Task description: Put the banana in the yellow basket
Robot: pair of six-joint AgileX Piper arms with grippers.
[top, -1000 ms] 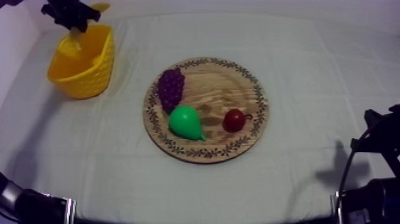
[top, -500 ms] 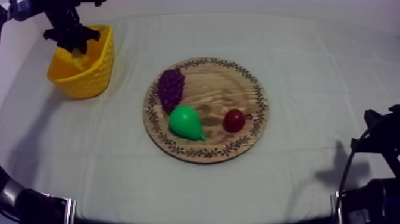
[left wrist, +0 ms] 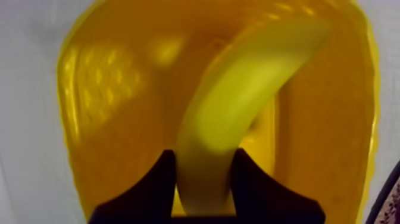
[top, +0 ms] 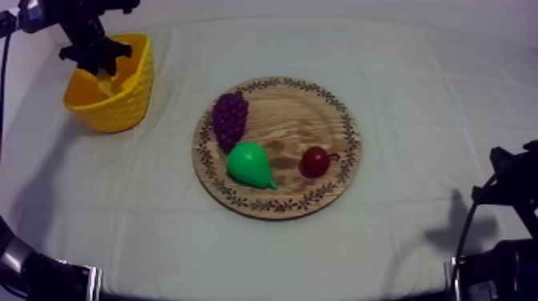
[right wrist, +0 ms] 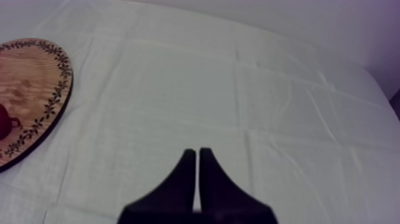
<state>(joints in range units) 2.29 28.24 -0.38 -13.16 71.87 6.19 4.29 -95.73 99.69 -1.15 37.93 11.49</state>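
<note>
Start at the left gripper (left wrist: 205,156): clamped on one end of the banana (left wrist: 238,101), one black finger pressed to each side. Read the banana as hanging within the mouth of the yellow basket (left wrist: 101,95), free end curving down toward the basket floor; contact with floor or wall not determinable. Confirm from above: left gripper (top: 94,54) poised over the basket (top: 120,104) at the far left of the cloth (top: 416,96).

Judge pick-up and carry as complete, deposit as pending. Remaining: part the fingers to drop the banana, then lift clear of the rim. Expect a short fall and little risk of a miss, given the fruit's place well inside the walls.

Further out, note the wooden board (top: 320,112) at centre, well apart from the basket, carrying the grapes (top: 230,118), the pear (top: 250,164) and the small red fruit (top: 314,162), no banana.

Log the right gripper (right wrist: 198,158) as closed on nothing, fingers together in a narrow wedge, parked over bare cloth beside the board.
</note>
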